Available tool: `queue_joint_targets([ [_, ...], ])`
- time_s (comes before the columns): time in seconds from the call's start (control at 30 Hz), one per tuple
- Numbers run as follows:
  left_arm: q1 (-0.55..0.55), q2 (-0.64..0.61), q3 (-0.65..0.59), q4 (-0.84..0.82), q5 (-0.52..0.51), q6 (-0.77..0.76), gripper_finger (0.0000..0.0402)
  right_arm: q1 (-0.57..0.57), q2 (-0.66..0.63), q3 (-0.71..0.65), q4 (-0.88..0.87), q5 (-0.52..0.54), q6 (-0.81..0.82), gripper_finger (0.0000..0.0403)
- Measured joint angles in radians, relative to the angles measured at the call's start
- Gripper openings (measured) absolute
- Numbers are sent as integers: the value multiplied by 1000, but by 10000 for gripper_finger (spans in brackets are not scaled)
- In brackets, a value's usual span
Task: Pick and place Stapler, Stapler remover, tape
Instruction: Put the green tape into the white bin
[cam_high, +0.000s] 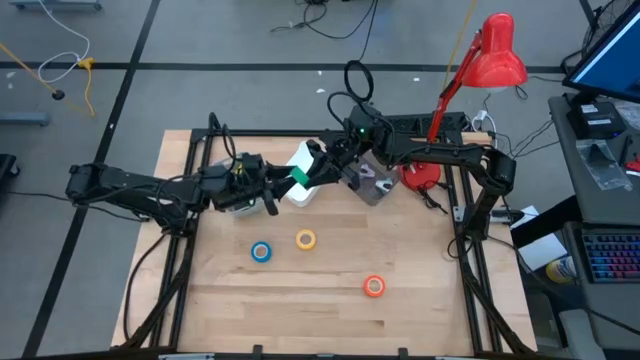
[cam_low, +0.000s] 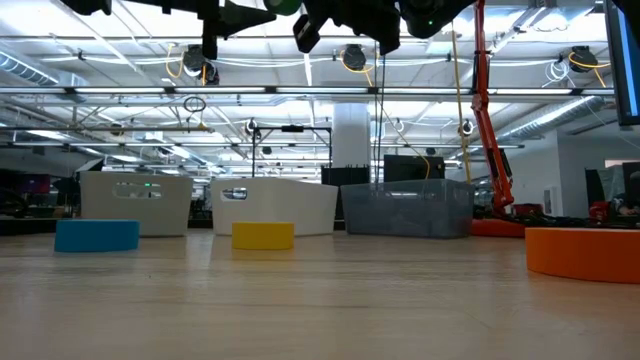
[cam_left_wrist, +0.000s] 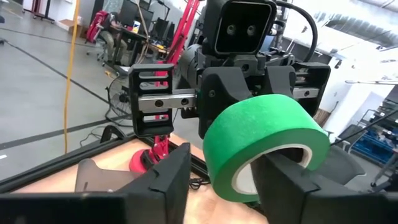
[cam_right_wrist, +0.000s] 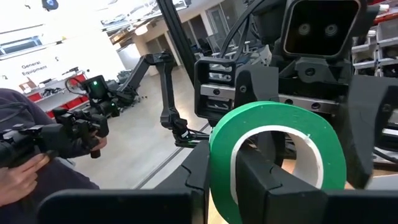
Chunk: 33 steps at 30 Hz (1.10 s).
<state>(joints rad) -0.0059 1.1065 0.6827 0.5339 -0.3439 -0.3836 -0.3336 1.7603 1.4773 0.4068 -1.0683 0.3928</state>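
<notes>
Green tape ring (cam_left_wrist: 264, 146), smooth, pinched by the right claw.

Two dark six-joint arms, each ended by a two-finger gripper

Both arms are built of black, rounded segments, and black cables are looped along them. A small green light is seen on the right arm's wrist, just behind the right gripper (cam_high: 322, 160). The left gripper (cam_high: 292, 181) is fronted by a blocky black housing in which two round camera lenses are set, above a silver slotted rail along which its black finger carriers are mounted. The fingers (cam_left_wrist: 165, 180) are thick, matte black and square-edged. The same housing and rail are repeated on the right gripper.
</notes>
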Motion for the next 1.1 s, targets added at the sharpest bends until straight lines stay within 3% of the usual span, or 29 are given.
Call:
queue_joint_targets([
  [0.27,1,0,0,-2,-5,44,35,0,0,0,-2,18,18,43],
  [0.47,3,0,0,-4,-2,35,35,-1,0,0,-1,35,-17,67],
  [0.67,21,-4,0,-35,-6,26,35,-51,0,0,-10,-29,-18,124],
  [0.87,73,-4,0,-86,-8,-1,35,-147,-2,0,-159,-145,-16,174],
  [1.1,165,-3,37,-268,14,-48,35,-276,-1,0,-346,-171,-159,178],
])
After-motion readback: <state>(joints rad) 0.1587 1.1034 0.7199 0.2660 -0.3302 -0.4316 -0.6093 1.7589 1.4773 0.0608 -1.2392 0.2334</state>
